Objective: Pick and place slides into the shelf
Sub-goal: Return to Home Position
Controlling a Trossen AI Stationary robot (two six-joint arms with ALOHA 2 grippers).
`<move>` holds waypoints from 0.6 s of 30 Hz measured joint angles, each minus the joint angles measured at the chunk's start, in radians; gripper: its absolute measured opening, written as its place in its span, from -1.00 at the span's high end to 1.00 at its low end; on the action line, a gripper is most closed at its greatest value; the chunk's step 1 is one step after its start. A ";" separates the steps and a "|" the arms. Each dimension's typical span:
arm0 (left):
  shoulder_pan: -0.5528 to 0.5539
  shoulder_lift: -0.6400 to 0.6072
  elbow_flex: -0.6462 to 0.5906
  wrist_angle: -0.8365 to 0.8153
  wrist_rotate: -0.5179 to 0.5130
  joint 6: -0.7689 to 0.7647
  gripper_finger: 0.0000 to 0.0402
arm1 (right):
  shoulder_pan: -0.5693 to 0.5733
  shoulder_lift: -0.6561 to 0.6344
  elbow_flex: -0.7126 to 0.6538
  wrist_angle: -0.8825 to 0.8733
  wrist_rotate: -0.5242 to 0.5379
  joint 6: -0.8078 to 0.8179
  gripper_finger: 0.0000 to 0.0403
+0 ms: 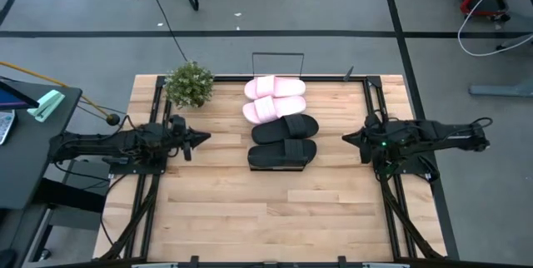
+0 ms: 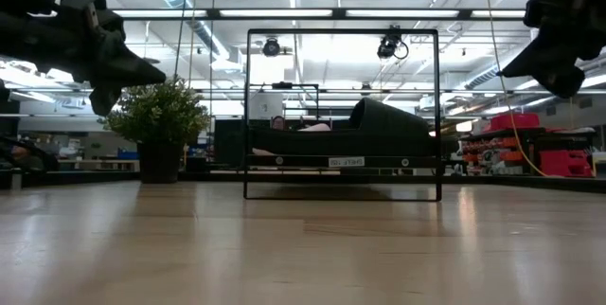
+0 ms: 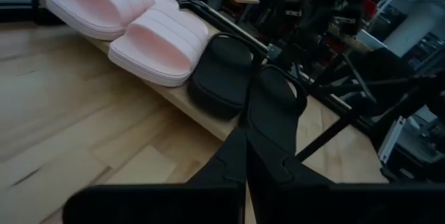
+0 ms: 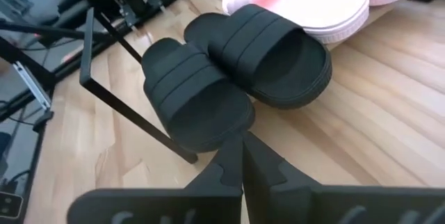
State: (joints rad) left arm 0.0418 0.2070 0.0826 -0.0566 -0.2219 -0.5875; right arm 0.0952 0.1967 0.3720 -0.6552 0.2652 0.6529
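All the slides lie side by side in a row on the shelf (image 3: 182, 103), soles down, in the middle of the table. The two pale pink slides (image 1: 275, 87) (image 1: 273, 108) are toward the far end, and the two black slides (image 1: 284, 128) (image 1: 282, 153) toward the near end. Black wire frames stand at the shelf's ends (image 1: 279, 55) (image 2: 249, 116). My left gripper (image 1: 204, 137) hovers shut to the left of the black slides, above the table. My right gripper (image 1: 346, 138) hovers shut to their right. The wrist views show each pair of fingers closed together (image 3: 245, 140) (image 4: 242, 147).
A small potted plant (image 1: 189, 83) stands near the table's far left, beside the pink slides. Black rails (image 1: 154, 185) (image 1: 391, 193) run along the table's left and right sides. Bare wood (image 1: 275, 218) stretches between the shelf and the near edge.
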 joint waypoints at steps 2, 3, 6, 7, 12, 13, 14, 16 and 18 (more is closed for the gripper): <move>0.000 0.000 0.000 -0.001 -0.011 -0.005 0.96 | 0.000 -0.033 -0.023 0.007 0.001 0.000 1.00; 0.000 0.000 0.000 -0.001 -0.011 -0.005 0.95 | 0.000 -0.047 -0.033 0.012 0.003 0.001 1.00; 0.000 0.000 0.000 -0.001 -0.011 -0.005 0.98 | 0.000 -0.082 -0.060 0.048 0.034 0.000 1.00; 0.000 0.000 0.000 -0.001 -0.011 -0.007 0.98 | 0.000 -0.092 -0.071 0.061 0.047 0.000 1.00; 0.000 0.000 0.002 -0.001 -0.014 -0.046 0.93 | 0.000 -0.118 -0.136 0.164 0.078 -0.021 1.00; 0.000 0.000 0.002 -0.001 -0.014 -0.047 0.92 | 0.000 -0.119 -0.149 0.185 0.078 -0.026 1.00; 0.000 0.000 0.002 -0.001 -0.014 -0.045 0.90 | 0.000 -0.119 -0.166 0.206 0.078 -0.028 1.00; 0.000 0.000 0.002 -0.001 -0.014 -0.015 0.89 | 0.000 -0.118 -0.205 0.262 0.078 -0.035 1.00; 0.000 0.000 0.002 -0.001 -0.013 0.029 0.89 | 0.000 -0.118 -0.248 0.365 0.076 -0.049 1.00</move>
State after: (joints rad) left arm 0.0422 0.2071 0.0841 -0.0576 -0.2354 -0.5583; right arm 0.0948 0.0784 0.1238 -0.2898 0.3416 0.6043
